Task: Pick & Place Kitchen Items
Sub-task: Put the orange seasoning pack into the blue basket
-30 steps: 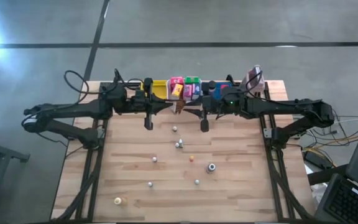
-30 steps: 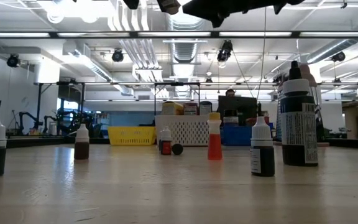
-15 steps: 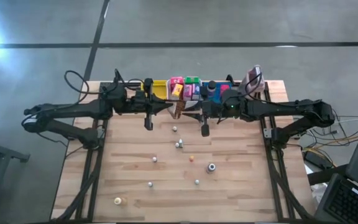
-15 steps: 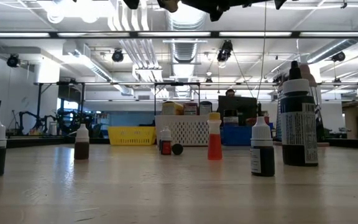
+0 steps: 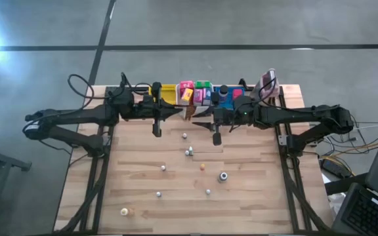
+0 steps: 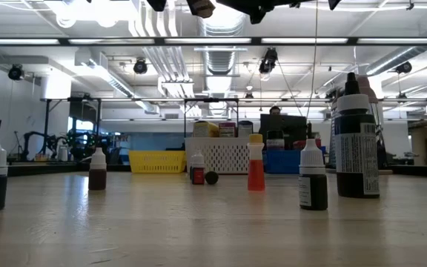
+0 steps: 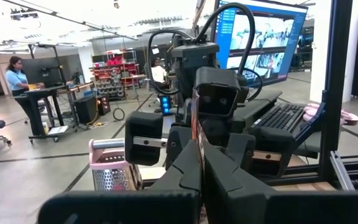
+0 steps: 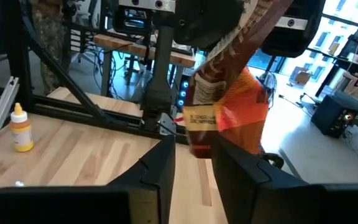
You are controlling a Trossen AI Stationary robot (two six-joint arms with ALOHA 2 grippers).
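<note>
A brown packet (image 8: pixel 229 93) is held in mid-air above the table's (image 5: pixel 254 203) far middle, pinched by the clenched left gripper (image 5: pixel 188 113). The right gripper's (image 5: pixel 205 121) 2 fingers (image 8: pixel 160 168) are parted around its lower edge.

A robotics laboratory in an open industrial hall. Evidence: exposed silver ceiling ducts (image 6: pixel 217 55) and strip lighting; a pale wooden worktable (image 5: pixel 176 190) on a black metal frame; a large wall monitor (image 7: pixel 263 37); a person at a standing desk (image 7: pixel 17 78); polished grey concrete floor (image 5: pixel 241 23).
</note>
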